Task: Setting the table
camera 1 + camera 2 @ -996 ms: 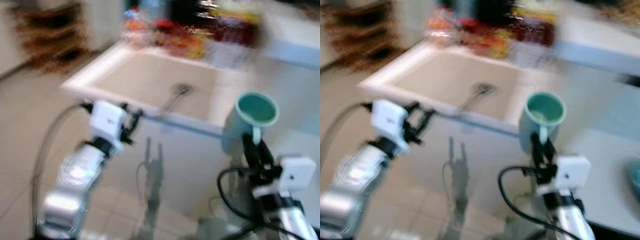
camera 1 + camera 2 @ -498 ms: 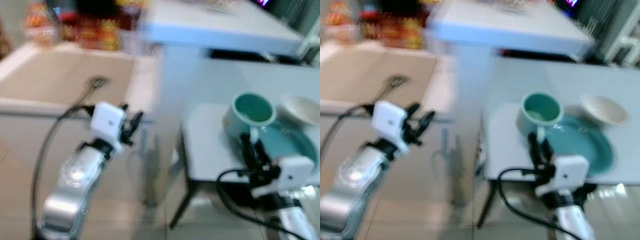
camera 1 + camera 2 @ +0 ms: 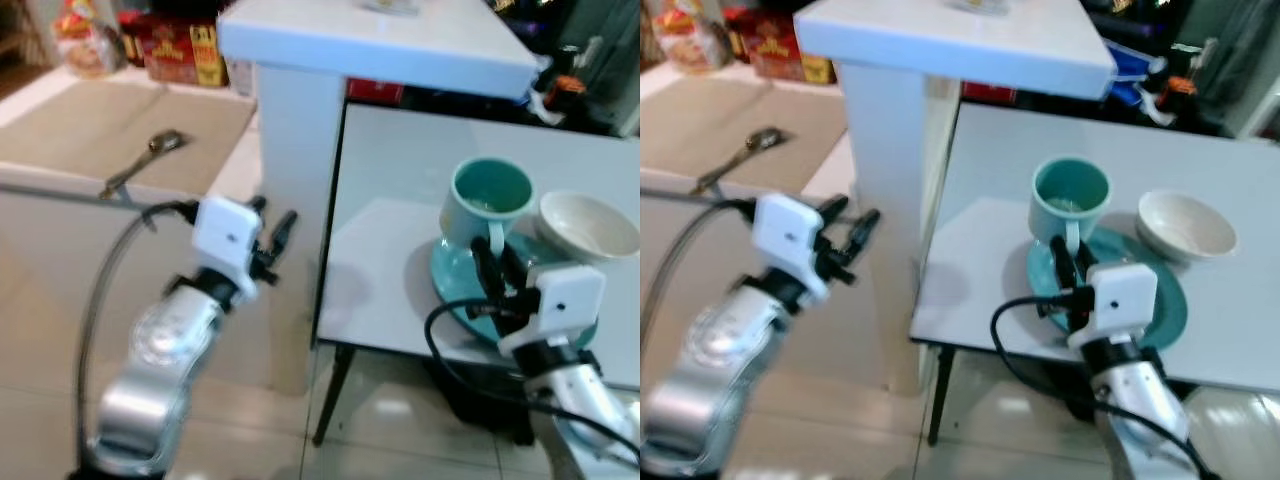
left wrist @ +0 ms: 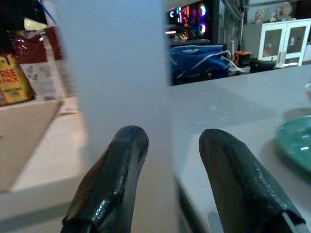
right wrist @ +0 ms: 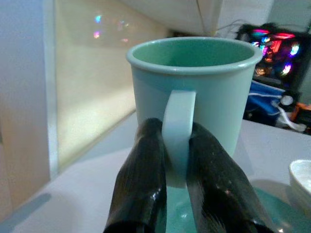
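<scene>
Upright, smooth teal mug point(image 5: 194, 92), handle pinched by right end effector point(image 5: 177, 160), seemingly plastic.

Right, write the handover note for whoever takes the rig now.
Right gripper: fingers shut on the handle of the teal ceramic mug, held upright over the round teal plate.
Left gripper: fingers open, holding nothing, beside the white pillar.
White bowl sits at the plate's far right edge on the grey table.
Done: mug brought to the table.
Left: set the mug down and release. A metal spoon lies on the beige counter.
</scene>
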Robot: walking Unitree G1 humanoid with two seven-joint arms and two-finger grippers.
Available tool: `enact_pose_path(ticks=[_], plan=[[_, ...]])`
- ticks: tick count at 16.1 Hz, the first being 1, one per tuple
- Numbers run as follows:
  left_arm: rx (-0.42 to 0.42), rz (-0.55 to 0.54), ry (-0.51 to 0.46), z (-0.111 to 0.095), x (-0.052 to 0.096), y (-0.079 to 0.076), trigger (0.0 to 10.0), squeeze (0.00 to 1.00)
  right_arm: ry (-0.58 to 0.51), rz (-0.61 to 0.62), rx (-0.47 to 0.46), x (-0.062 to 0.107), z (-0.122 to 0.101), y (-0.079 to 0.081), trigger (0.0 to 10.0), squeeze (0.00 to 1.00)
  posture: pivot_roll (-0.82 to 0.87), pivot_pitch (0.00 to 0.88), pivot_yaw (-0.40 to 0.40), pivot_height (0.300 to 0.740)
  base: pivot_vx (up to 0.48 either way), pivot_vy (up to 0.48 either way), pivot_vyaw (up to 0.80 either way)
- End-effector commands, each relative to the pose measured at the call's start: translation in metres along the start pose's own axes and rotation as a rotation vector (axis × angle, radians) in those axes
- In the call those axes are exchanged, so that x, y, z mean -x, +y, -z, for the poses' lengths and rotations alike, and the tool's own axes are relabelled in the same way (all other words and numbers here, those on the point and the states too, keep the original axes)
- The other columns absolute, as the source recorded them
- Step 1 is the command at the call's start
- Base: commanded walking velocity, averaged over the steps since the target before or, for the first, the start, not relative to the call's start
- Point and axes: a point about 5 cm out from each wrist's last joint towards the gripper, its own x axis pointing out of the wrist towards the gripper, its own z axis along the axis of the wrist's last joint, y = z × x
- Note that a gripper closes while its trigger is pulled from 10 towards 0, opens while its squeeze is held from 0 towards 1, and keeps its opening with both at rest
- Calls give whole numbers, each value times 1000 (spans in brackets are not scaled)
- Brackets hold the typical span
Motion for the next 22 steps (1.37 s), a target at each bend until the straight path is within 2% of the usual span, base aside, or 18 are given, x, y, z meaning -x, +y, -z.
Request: enact_pose_path(ticks=[1, 6, 9, 15, 19, 20, 21, 22], plan=[[-19, -16, 6, -1, 1, 4, 10000, 0, -15, -8, -15, -5, -4, 1, 10000, 0, 8, 34, -15, 740, 0, -360, 800], [-33, -19, 3, -3, -1, 8, 10000, 0, 33, 8, -32, -19, -2, -6, 10000, 0, 23, 40, -19, 740, 0, -360, 728], [-35, -18, 0, -4, -2, 7, 10000, 0, 49, 35, -84, -24, -2, -11, 10000, 0, 22, 41, -25, 740, 0, -354, 0], [-31, -17, -4, -4, -4, 5, 10000, 0, 122, -47, -155, -35, -1, -8, 10000, 0, 13, 40, -36, 740, 0, -356, 0], [-37, -5, 10, -3, -8, 5, 10000, 0, 110, 20, -233, -63, -1, -6, 10000, 0, 18, 43, -41, 740, 0, -75, 0], [-12, 44, 1, -6, -9, 1, 10000, 0, 113, 18, -243, -75, 1, -3, 10000, 0, 25, 49, -41, 740, 0, 0, 0], [-4, 63, -3, -7, -9, -1, 10000, 0, 112, 15, -245, -78, 1, -2, 10000, 0, 25, 49, -41, 740, 0, 0, 0], [5, 158, 0, -11, -10, -7, 10000, 0, 104, 14, -254, -94, 1, 1, 10000, 0, 39, 62, -45, 740, 0, 0, 0]])
